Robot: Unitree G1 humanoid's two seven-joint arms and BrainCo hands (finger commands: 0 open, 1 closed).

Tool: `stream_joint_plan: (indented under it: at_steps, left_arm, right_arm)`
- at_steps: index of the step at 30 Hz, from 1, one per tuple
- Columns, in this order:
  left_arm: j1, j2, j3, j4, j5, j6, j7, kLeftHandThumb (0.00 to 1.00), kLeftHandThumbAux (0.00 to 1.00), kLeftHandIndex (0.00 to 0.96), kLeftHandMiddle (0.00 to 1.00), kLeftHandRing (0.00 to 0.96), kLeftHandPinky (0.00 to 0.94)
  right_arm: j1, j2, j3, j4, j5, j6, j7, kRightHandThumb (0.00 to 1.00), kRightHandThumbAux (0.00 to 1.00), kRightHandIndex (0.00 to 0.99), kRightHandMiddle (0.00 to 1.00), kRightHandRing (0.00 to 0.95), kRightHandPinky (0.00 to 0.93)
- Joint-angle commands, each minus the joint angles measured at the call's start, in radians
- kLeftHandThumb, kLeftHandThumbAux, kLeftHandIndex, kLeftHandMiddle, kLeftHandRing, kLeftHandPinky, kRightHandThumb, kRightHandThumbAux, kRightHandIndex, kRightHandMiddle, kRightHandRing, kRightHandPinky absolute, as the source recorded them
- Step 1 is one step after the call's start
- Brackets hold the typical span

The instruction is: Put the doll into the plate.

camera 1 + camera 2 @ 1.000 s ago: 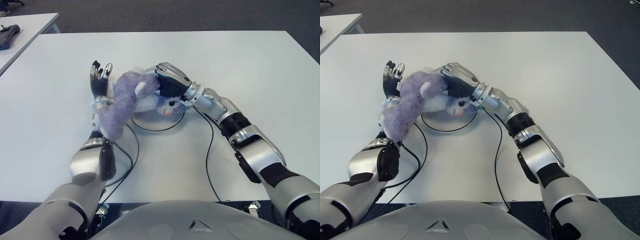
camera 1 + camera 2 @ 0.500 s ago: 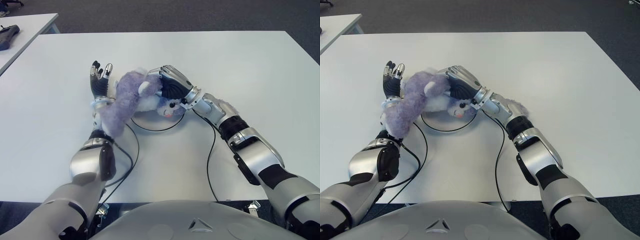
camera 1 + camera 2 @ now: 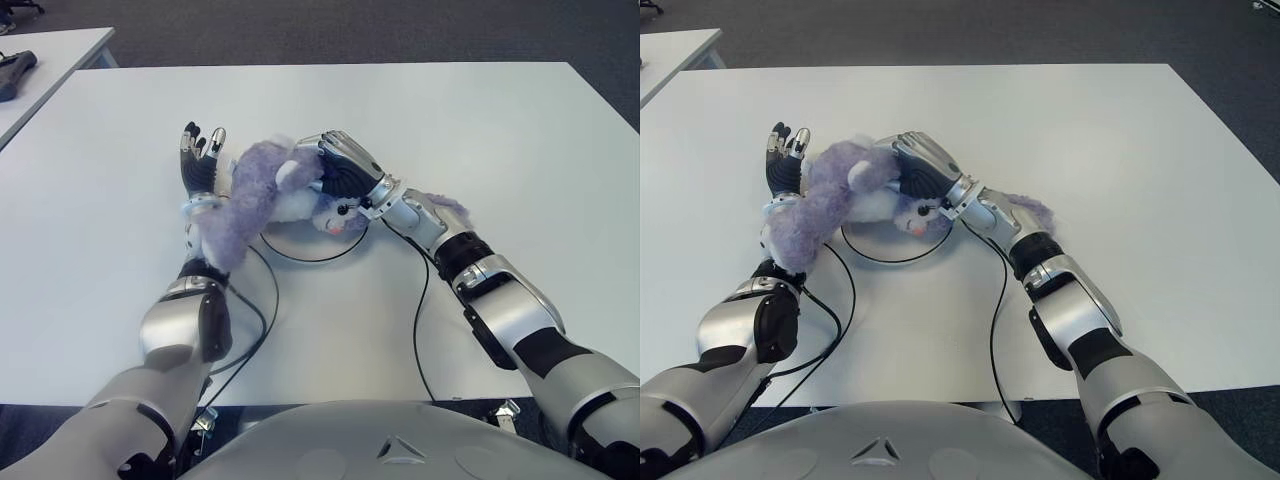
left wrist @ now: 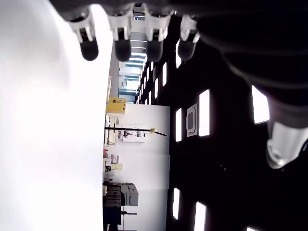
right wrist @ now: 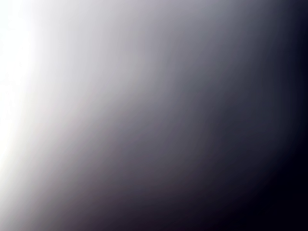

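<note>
The doll [image 3: 250, 195] is a purple plush with a white face. Its head lies over the white plate [image 3: 308, 259], which has a black rim, and its body stretches left across my left wrist. My right hand [image 3: 340, 165] holds the doll's body with its fingers curled around it. My left hand [image 3: 200, 155] lies palm up under the doll's far end, and its straight fingers [image 4: 122, 48] hold nothing. Most of the plate is hidden under the doll. The right wrist view is a blank blur.
Black cables [image 3: 420, 300] run over the white table [image 3: 500, 120] from both wrists toward me. A tuft of purple fluff [image 3: 452, 208] shows behind my right forearm. A second table [image 3: 60, 45] with a dark object [image 3: 15, 70] stands at the far left.
My right forearm has sunk lower and swung a little, uncovering the purple tuft behind it. The doll's head has shifted slightly beside the right hand. The left hand has not moved.
</note>
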Motion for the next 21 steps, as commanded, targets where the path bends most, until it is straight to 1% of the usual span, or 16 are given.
stream_joint_plan:
  at_steps: [1,2,3,4,5,6,7,8,9,10,13,14,16,21]
  left_arm:
    - [0.269,-0.101,0.002,0.142,-0.011,0.058,0.003,0.000,0.537,0.030,0.069,0.027,0.000]
    - [0.269,-0.101,0.001,0.142,-0.009,0.058,0.004,0.000,0.536,0.030,0.068,0.026,0.000]
    - [0.269,-0.101,0.000,0.143,-0.009,0.059,0.005,0.000,0.538,0.030,0.066,0.025,0.000]
    - [0.268,-0.101,-0.001,0.143,-0.007,0.059,0.006,0.000,0.538,0.030,0.066,0.025,0.000]
    - [0.268,-0.101,-0.002,0.143,-0.007,0.059,0.006,0.000,0.540,0.029,0.064,0.024,0.000]
    - [0.268,-0.101,-0.002,0.143,-0.006,0.059,0.007,0.000,0.540,0.029,0.064,0.024,0.000]
    - [0.268,-0.101,-0.003,0.143,-0.006,0.059,0.007,0.000,0.541,0.029,0.063,0.024,0.000]
    - [0.268,-0.101,-0.003,0.143,-0.005,0.059,0.007,0.000,0.542,0.029,0.063,0.024,0.000]
    - [0.268,-0.101,-0.004,0.143,-0.005,0.059,0.007,0.000,0.544,0.028,0.062,0.024,0.000]
    - [0.268,-0.101,-0.004,0.143,-0.005,0.059,0.007,0.000,0.544,0.027,0.062,0.024,0.000]
    - [0.268,-0.102,-0.004,0.143,-0.004,0.059,0.008,0.000,0.545,0.026,0.061,0.025,0.000]
    - [0.268,-0.102,-0.004,0.143,-0.005,0.060,0.008,0.000,0.545,0.026,0.061,0.025,0.000]
    - [0.268,-0.102,-0.002,0.143,-0.006,0.062,0.008,0.000,0.544,0.026,0.061,0.025,0.000]
    - [0.266,-0.103,0.000,0.144,-0.008,0.068,0.008,0.000,0.539,0.026,0.061,0.023,0.000]
  right_arm:
    - [0.062,-0.020,0.056,0.064,-0.064,0.089,0.060,0.675,0.721,0.417,0.565,0.601,0.603]
    - [0.061,-0.021,0.057,0.062,-0.062,0.093,0.070,0.672,0.723,0.412,0.526,0.564,0.574]
    - [0.060,-0.023,0.058,0.061,-0.060,0.097,0.078,0.341,0.614,0.273,0.409,0.496,0.527]
    - [0.059,-0.024,0.059,0.058,-0.056,0.103,0.090,0.281,0.596,0.250,0.389,0.484,0.519]
    - [0.059,-0.025,0.060,0.056,-0.054,0.106,0.098,0.209,0.559,0.154,0.284,0.353,0.407]
    - [0.059,-0.026,0.061,0.055,-0.051,0.111,0.109,0.190,0.550,0.129,0.258,0.320,0.378]
    - [0.058,-0.026,0.062,0.054,-0.049,0.115,0.117,0.175,0.533,0.100,0.190,0.230,0.279]
    - [0.058,-0.027,0.065,0.053,-0.048,0.120,0.127,0.162,0.521,0.077,0.138,0.162,0.202]
    - [0.057,-0.028,0.066,0.052,-0.047,0.124,0.135,0.137,0.498,0.041,0.055,0.060,0.058]
    - [0.057,-0.028,0.068,0.052,-0.046,0.127,0.139,0.130,0.493,0.032,0.034,0.034,0.022]
    - [0.056,-0.031,0.073,0.049,-0.046,0.136,0.157,0.113,0.468,0.003,0.003,0.002,0.000]
    - [0.054,-0.034,0.077,0.048,-0.047,0.138,0.167,0.112,0.466,0.001,0.001,0.000,0.000]
    - [0.051,-0.039,0.081,0.046,-0.048,0.140,0.180,0.101,0.416,0.000,0.000,0.000,0.000]
    - [0.049,-0.047,0.084,0.038,-0.046,0.142,0.195,0.102,0.373,0.000,0.000,0.000,0.000]
